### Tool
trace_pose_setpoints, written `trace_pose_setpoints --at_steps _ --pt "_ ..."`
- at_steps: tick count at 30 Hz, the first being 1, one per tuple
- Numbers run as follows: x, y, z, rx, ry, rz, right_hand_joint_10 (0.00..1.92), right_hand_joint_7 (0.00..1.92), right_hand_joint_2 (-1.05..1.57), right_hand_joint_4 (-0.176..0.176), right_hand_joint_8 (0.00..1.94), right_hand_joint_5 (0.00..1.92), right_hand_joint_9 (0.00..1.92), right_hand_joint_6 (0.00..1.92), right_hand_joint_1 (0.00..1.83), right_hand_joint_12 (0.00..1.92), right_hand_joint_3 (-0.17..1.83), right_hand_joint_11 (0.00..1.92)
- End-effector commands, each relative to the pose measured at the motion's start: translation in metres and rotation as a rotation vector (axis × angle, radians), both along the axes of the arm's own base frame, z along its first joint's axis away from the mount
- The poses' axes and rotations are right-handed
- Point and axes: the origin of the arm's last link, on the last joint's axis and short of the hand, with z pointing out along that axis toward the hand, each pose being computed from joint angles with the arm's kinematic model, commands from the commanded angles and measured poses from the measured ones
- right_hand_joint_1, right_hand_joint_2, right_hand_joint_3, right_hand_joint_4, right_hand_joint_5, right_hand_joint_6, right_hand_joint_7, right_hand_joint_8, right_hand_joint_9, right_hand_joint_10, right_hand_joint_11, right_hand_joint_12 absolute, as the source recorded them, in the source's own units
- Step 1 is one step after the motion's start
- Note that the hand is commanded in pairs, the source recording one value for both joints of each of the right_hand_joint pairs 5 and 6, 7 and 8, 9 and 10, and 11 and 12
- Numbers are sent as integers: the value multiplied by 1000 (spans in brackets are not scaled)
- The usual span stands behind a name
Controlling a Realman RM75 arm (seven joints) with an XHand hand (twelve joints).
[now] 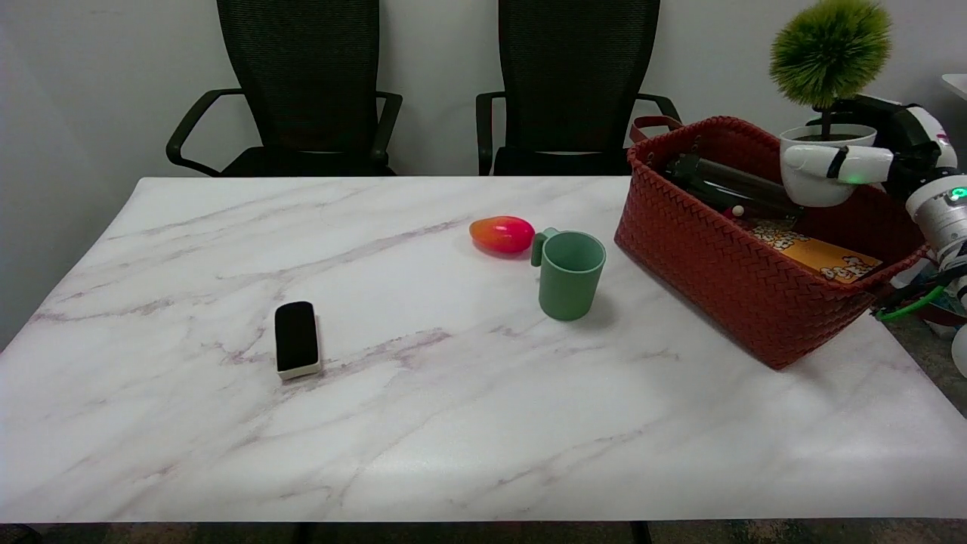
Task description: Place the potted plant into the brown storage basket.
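- While the right hand [869,155] reaches in from the right edge of the head view, its fingers wrap around the white pot of the potted plant [823,113], one white finger lying across the pot's front.
- The plant, a round green tuft on a thin stem, stands upright in the hand's grip, held above the far right part of the brown storage basket [725,295]; the pot's base hangs over the basket's opening, and whether it touches anything inside cannot be told.
- The woven basket sits on the table's right side and holds a black tripod-like object [725,185] and an orange snack box [820,257].
- The white marble-patterned table [453,423] with grey-pink veins fills most of the view.
- Near its middle a green mug [570,276] stands upright, a red-orange mango [502,233] lying just behind its handle.
- Well to the left lies a black-topped board eraser [296,338].
- Behind the table two black mesh office chairs [302,91] stand side by side against a plain pale wall.
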Motion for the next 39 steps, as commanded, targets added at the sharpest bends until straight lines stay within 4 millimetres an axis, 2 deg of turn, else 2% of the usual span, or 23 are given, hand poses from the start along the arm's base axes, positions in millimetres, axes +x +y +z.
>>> trace_pose_setpoints --at_steps 1,11,30,33,39 --pt "-8 -2 -20 38 186 -203 1226 1180 1114 0 1180 634 1226 634 1370 999 490 999" --pt "-22 8 -18 24 209 -267 1229 1182 1127 0 1182 645 1229 645 1369 1011 486 1011" --pt "-17 6 -22 32 247 -271 1216 1165 1025 0 1165 627 1216 627 1367 1055 520 1055" --pt "-16 7 -22 31 242 -265 1163 1146 973 0 1146 617 1163 617 1371 1041 548 1041" --pt "-15 7 -21 29 241 -261 930 1056 807 0 1056 607 930 607 1383 961 708 961"
